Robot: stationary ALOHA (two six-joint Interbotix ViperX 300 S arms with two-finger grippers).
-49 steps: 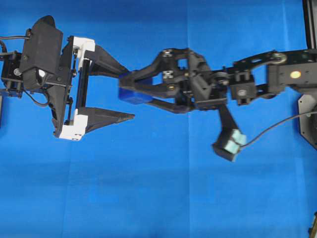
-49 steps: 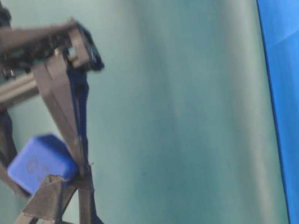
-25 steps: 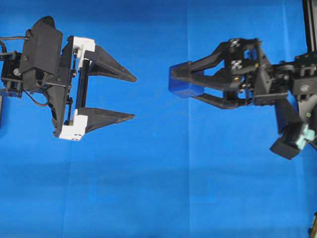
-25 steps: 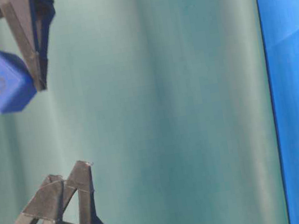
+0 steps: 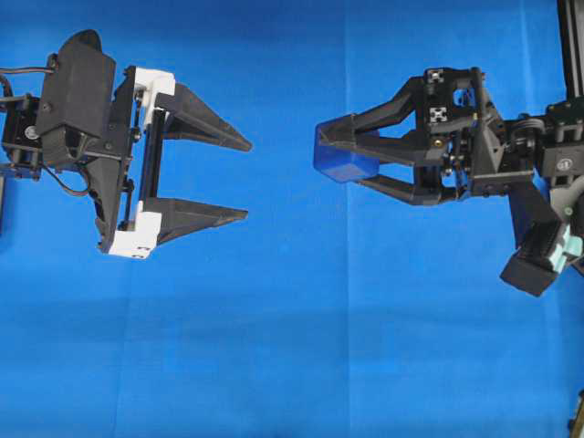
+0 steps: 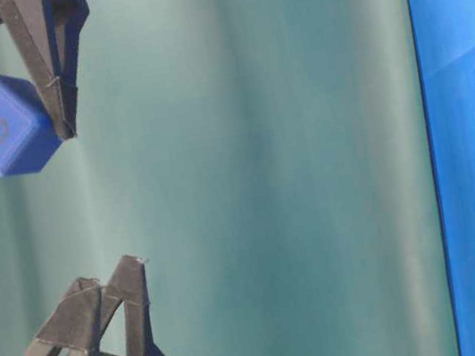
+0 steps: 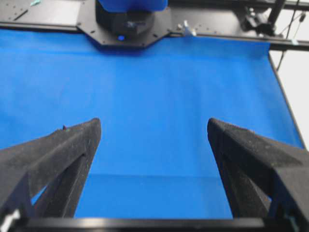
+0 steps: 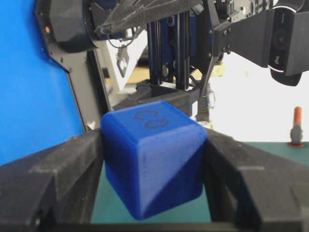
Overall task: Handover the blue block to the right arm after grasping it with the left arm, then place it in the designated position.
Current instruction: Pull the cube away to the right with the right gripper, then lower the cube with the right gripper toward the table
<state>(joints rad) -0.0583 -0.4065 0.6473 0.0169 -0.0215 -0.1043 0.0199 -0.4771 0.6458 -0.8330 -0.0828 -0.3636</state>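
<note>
Over blue cloth [image 5: 301, 347], R hand [image 5: 321, 155] gripping blue block [image 5: 336, 162], L hand [image 5: 248, 180] open

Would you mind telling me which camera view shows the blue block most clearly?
The right wrist view: the blue block fills the frame, clamped between the right gripper jaws, its embossed mark readable. The table-level view shows it smaller at the upper left edge, mark visible. Overhead it is a small, partly covered shape. The left wrist view misses it.
</note>
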